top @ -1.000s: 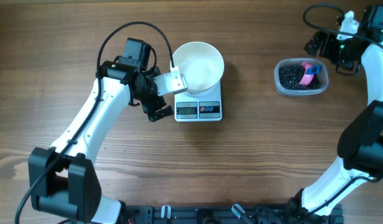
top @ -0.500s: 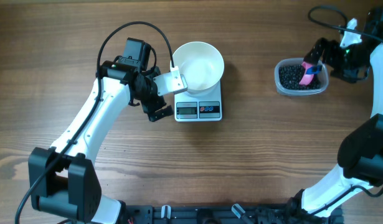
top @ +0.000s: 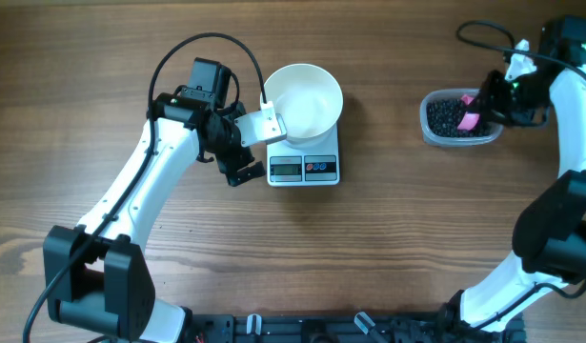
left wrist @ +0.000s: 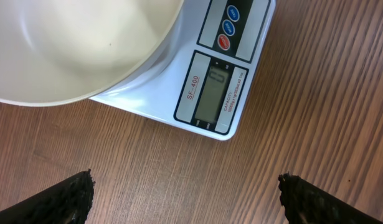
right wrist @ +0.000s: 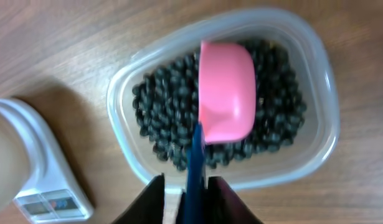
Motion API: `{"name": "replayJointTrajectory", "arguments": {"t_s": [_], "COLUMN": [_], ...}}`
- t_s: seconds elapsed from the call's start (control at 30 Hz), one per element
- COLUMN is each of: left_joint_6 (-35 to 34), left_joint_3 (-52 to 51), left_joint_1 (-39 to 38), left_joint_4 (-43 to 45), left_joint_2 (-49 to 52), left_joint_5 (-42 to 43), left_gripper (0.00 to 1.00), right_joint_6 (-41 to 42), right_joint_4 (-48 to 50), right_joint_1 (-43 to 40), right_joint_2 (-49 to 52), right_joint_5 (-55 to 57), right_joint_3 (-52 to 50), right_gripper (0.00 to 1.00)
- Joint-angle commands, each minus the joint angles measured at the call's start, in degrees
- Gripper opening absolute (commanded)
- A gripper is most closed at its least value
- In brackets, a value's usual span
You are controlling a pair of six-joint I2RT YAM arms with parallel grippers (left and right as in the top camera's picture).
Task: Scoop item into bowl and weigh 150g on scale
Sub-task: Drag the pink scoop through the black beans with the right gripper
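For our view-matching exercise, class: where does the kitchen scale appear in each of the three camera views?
Overhead: the scale is near centre, its display toward the bottom edge.
Left wrist: upper right, display in full view.
Right wrist: bottom-left corner, partly cut off.
Shared landmark: the white bowl standing on it.

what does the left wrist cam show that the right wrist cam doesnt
Only left wrist: the bowl's empty inside, the open left gripper. Only right wrist: the pink scoop on black beans in a clear tub, the right gripper straddling its blue handle. Both: the scale, the wooden table.
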Motion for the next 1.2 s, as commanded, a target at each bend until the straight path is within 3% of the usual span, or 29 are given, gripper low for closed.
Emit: {"name": "replayJointTrajectory", "arguments": {"t_s": [0.0,0.3,0.6,0.8,0.97,1.1,1.17], "left_joint_6": [1.11,1.11,1.11,1.11,1.11,1.11,1.11], "left_joint_3": [0.26,0.26,0.26,0.26,0.26,0.26,0.26], "left_joint_1": [0.09,0.09,0.09,0.09,0.09,0.09,0.09], "left_joint_4": [-0.04,-0.04,-0.04,-0.04,-0.04,-0.04,-0.04], "left_joint_2": [0.22,0.22,0.22,0.22,0.22,0.22,0.22], "left_joint_5": [1.55,1.55,1.55,1.55,1.55,1.55,1.55], "left_gripper": [1.00,1.00,1.00,1.00,0.99,1.00,1.00], "right_joint_6": [1.31,1.16,1.16,-6.60,-7.89,-10.73,-12.22], "right_joint_4": [2.97,9.73,8.26,15.58,10.23,6.97,6.47], "right_joint_1": [1.51,1.92,1.92,1.86,1.86,1.88,1.88], "right_joint_2": [-0.68,-0.68,-0.68,-0.74,-0.74,-0.50,-0.26], "right_joint_5": [4.28,11.28,5.90,5.95,5.92,5.77,4.11], "right_joint_3": [-0.24,-0.24,-3.13,-4.24,1.88,2.25,2.25], "right_gripper": [0.17,0.15,0.47,0.52,0.71,0.78,0.76]}}
